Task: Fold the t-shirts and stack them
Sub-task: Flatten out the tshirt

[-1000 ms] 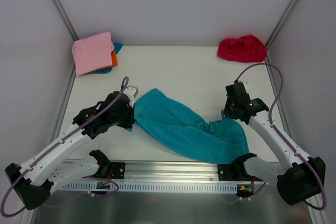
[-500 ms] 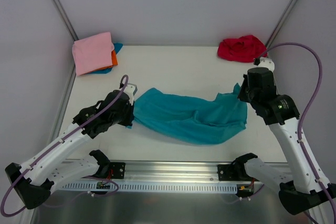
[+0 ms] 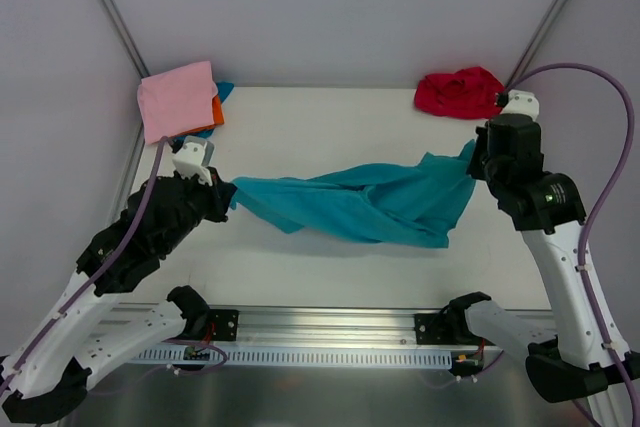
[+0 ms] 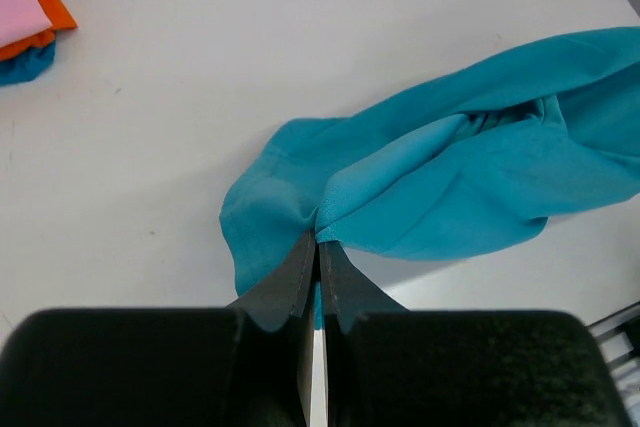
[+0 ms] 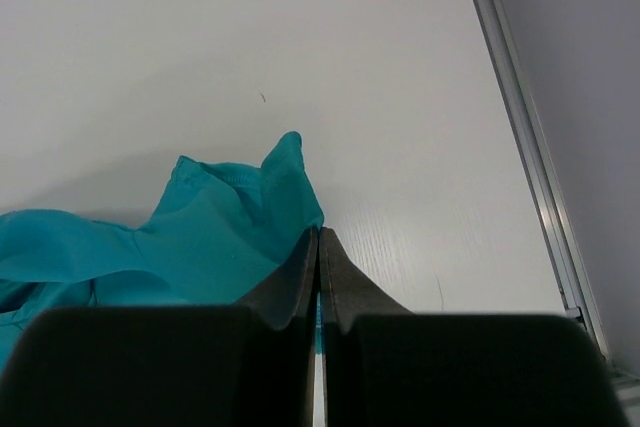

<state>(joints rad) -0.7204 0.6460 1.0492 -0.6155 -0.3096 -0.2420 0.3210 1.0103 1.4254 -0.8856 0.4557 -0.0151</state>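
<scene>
teal shirt (image 3: 360, 209): strung out across the middle of the bench (image 3: 340, 127) between the two arms, one end at each pair of fingers, running slightly uphill from left to right in the top view.
left fingers (image 4: 308, 252): pressed together, pinching a gathered edge at the shirt's left end; the cloth bunches right at the tips and fans away from them to the right.
right fingers (image 5: 306, 252): pressed together, pinching the shirt's right end; a small peak of cloth with a stitched hem stands up just beyond the tips, and the rest trails off to the left.
shirt shape: a long, loosely twisted band, narrow at the left grip, wider and hanging in a loose flap below the right grip.
shirt cloth: thin, soft, matte knit, plain teal, with deep lengthwise folds and creases along the middle.
contact with bench: a shadow lies under the band; whether its lowest part touches the surface I cannot tell.
pink shirt (image 3: 178, 97): folded flat into a rough rectangle, on top of a pile at the far left corner.
orange shirt (image 3: 216, 110): a thin edge showing beneath the pink one.
blue shirt (image 3: 222, 92): lowest in that pile, peeking out at its edges.
red shirt (image 3: 462, 92): a crumpled, rounded heap at the far right corner, well apart from the teal one.
bench surface: smooth, white, flat.
</scene>
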